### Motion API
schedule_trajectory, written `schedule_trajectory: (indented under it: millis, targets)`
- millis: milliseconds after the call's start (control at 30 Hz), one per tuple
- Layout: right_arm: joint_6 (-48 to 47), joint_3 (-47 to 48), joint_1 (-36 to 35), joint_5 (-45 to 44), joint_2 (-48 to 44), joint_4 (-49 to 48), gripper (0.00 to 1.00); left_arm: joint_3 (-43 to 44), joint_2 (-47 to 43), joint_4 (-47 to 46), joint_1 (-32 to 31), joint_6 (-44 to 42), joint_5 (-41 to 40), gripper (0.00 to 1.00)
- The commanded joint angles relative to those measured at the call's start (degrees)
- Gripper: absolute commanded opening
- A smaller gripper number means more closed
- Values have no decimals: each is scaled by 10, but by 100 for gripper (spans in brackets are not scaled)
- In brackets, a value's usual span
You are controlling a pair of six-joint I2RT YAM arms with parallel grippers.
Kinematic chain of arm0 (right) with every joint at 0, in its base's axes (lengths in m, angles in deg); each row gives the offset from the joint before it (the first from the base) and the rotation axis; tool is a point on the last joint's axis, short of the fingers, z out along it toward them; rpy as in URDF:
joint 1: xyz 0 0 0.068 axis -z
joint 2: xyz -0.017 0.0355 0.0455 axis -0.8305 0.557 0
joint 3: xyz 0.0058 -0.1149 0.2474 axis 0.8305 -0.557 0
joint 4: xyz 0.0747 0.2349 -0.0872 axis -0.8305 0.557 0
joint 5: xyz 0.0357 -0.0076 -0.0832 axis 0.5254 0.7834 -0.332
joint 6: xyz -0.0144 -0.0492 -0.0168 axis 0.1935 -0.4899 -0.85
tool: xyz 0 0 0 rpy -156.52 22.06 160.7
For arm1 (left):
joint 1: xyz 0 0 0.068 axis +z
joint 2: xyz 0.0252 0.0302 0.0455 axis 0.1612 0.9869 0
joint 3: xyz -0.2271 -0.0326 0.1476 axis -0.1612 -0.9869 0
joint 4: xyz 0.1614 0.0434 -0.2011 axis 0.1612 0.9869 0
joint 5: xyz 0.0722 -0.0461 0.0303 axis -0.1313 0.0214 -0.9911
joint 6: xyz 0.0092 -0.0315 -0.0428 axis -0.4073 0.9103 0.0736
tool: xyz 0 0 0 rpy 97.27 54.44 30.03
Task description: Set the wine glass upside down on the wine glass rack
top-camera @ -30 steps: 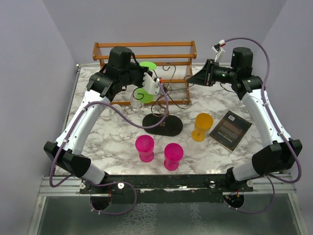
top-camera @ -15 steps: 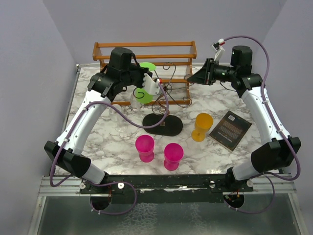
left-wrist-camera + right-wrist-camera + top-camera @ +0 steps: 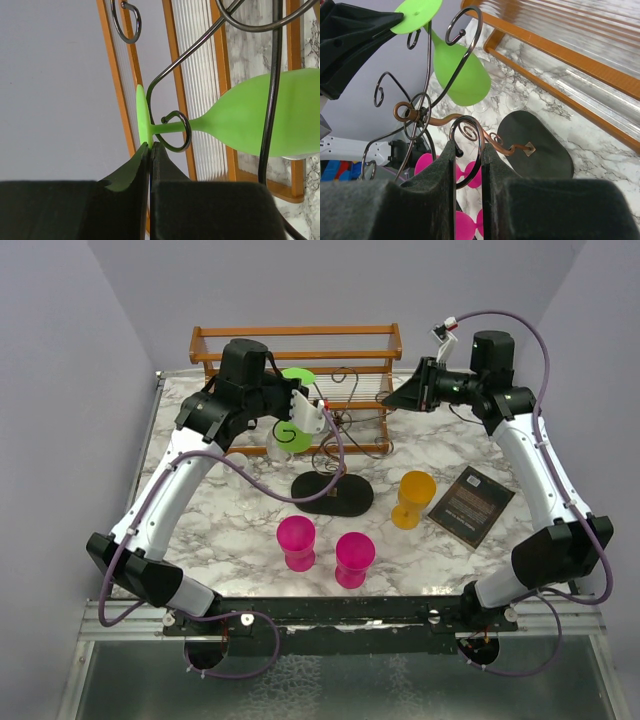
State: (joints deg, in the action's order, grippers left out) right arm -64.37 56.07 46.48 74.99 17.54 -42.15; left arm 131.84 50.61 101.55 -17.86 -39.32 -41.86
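The green wine glass (image 3: pixel 270 120) hangs upside down, bowl low and foot up, its stem passing through a curl of the wine glass rack (image 3: pixel 272 100). My left gripper (image 3: pixel 151 145) is shut on the rim of the glass's foot. In the top view the glass (image 3: pixel 296 436) is beside the rack's upper arms, above the black oval base (image 3: pixel 333 493). My right gripper (image 3: pixel 468 146) is shut on one scroll arm of the rack (image 3: pixel 470 131), which sits between the pads. The foot (image 3: pixel 417 12) and bowl (image 3: pixel 460 75) show up and left of that arm.
An orange-brown wooden shelf (image 3: pixel 297 345) stands behind the rack. Two pink glasses (image 3: pixel 296 543) (image 3: pixel 354 558) and an orange glass (image 3: pixel 413 498) stand in front. A dark booklet (image 3: pixel 471 505) lies at the right. Clear glasses (image 3: pixel 495 102) sit under the green bowl.
Both arms have shifted only slightly. The glass stays at the rack's upper arms with both grips unchanged.
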Motion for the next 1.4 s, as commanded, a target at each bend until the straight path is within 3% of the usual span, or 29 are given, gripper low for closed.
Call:
schedule_trajectory:
  millis: [0,867,1367]
  targets:
    - [-75,26,6,-54,9,-28,8,-4,-24,7,2,24,-6,0]
    - [-83,57,7,-70,40,-12,9,-2,-47,61,2,45,33,0]
    - [-90,65,8,-59,47,-9,9,-6,-32,82,1,43,98,15]
